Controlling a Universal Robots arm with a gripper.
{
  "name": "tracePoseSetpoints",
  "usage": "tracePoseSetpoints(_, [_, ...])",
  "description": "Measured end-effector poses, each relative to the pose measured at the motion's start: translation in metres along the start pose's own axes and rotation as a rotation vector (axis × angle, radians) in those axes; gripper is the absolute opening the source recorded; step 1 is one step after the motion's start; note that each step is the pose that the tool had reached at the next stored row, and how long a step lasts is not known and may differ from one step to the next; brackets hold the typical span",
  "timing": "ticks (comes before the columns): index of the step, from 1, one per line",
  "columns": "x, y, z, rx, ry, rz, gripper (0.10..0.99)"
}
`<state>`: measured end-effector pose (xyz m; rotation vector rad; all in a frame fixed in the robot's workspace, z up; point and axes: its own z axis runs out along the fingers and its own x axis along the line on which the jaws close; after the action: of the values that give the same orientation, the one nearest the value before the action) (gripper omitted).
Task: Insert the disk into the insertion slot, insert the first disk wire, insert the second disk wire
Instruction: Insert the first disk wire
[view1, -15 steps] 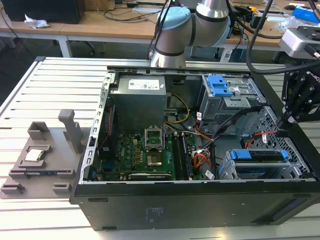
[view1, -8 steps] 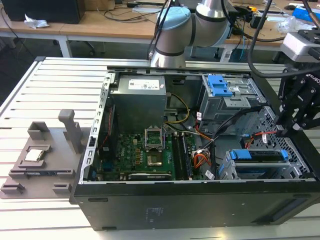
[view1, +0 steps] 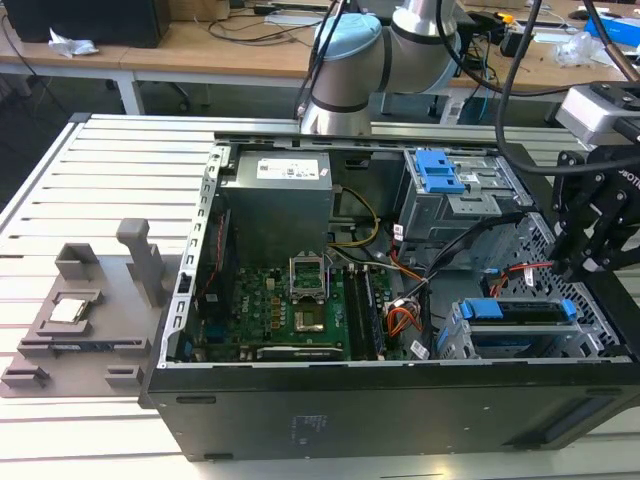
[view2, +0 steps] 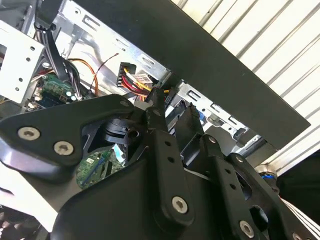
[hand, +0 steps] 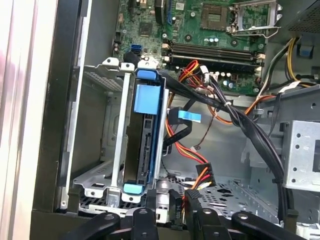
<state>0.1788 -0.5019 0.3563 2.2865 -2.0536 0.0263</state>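
The disk (view1: 515, 312), framed by its blue carrier, sits inside the insertion slot (view1: 455, 340), the low grey cage at the case's front on the exterior view's right. In the first wrist view the disk (hand: 146, 145) shows edge-on within the slot (hand: 112, 125). A black cable with a blue tab (hand: 184, 116) and a connector on red, yellow and orange wires (hand: 199, 172) hang loose beside it. My gripper (view1: 585, 262) hovers above the case's edge near the slot. Its fingertips (hand: 183, 200) stand slightly apart with nothing between them, close to the coloured wires (view2: 131, 80).
A taller grey cage with a blue latch (view1: 440, 170) stands behind the slot. The motherboard (view1: 300, 300) and power supply (view1: 278, 190) occupy the case's middle and back. A black cable bundle (hand: 250, 125) crosses the bay. A grey fixture (view1: 85, 310) lies on the slatted table.
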Motion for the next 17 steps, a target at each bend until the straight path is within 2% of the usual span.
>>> tracePoseSetpoints(4, [0.0, -0.0001, 0.0001, 0.0, 0.0, 0.0, 0.345])
tracePoseSetpoints(5, [0.0, -0.0001, 0.0, 0.0, 0.0003, 0.0, 0.216])
tracePoseSetpoints(6, [0.0, -0.0001, 0.0, 0.0, 0.0003, 0.0, 0.216])
tracePoseSetpoints(7, [0.0, -0.0001, 0.0, 0.0, 0.0003, 0.0, 0.165])
tracePoseSetpoints(12, [0.0, 0.0, 0.0001, 0.0, 0.0003, 0.0, 0.165])
tracePoseSetpoints(14, [-0.0004, 0.0025, 0.0003, 0.0, 0.0, 0.0, 0.165])
tracePoseSetpoints(15, [-0.001, 0.0089, 0.0007, 0.0, -0.0003, 0.0, 0.165])
tracePoseSetpoints(17, [-0.0015, 0.0136, 0.0006, 0.001, 0.0002, 0.0, 0.165])
